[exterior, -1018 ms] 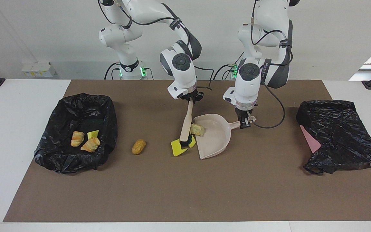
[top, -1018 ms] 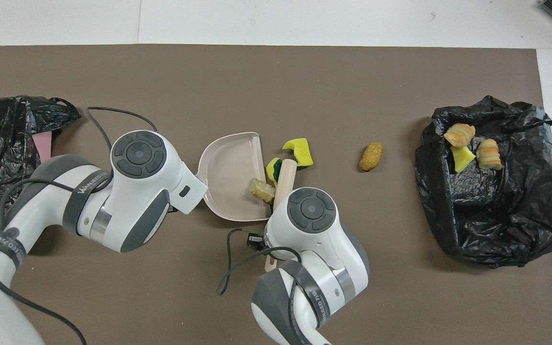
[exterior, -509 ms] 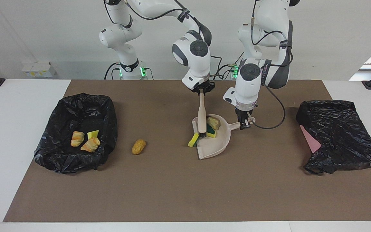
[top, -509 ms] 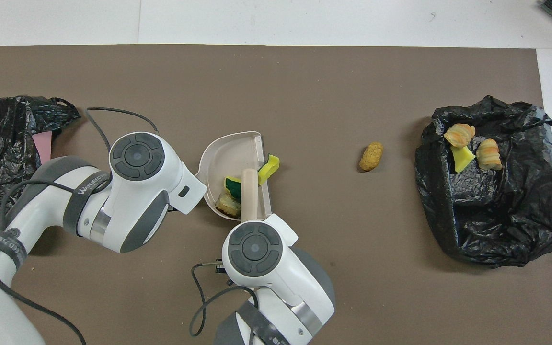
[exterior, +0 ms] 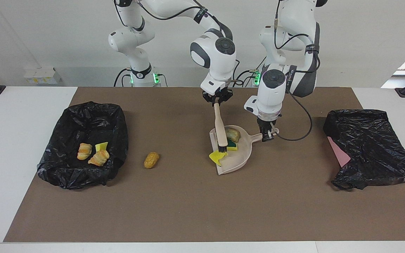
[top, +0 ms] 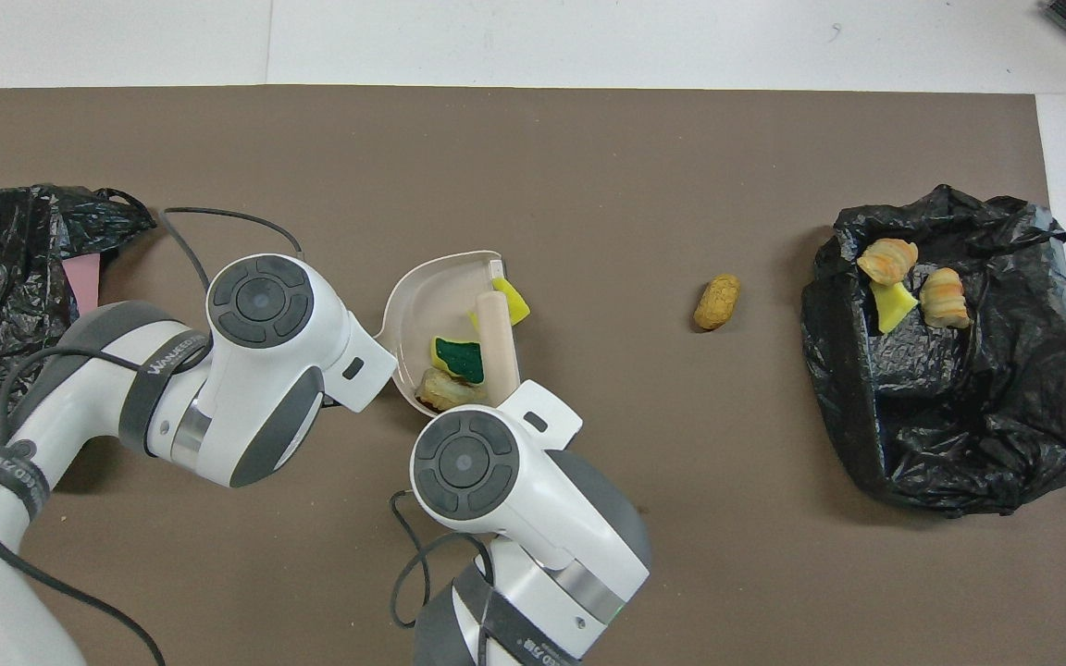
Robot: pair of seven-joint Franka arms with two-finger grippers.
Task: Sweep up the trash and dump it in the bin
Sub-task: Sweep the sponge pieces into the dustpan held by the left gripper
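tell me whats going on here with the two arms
The right end effector holds a brush and works sponge bits into a dustpan, which the left end effector holds by its handle. A yellow sponge piece sits at the pan's lip. One pastry lump lies on the mat; three bits are in the black-lined bin.

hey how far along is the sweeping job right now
Done: three bits of trash lie in the lined bin. In hand: the left gripper holds the dustpan by its handle, the right gripper holds the brush, with two pieces in the pan and a yellow sponge piece at its lip. Left: that piece, the brown lump on the mat, then dumping.
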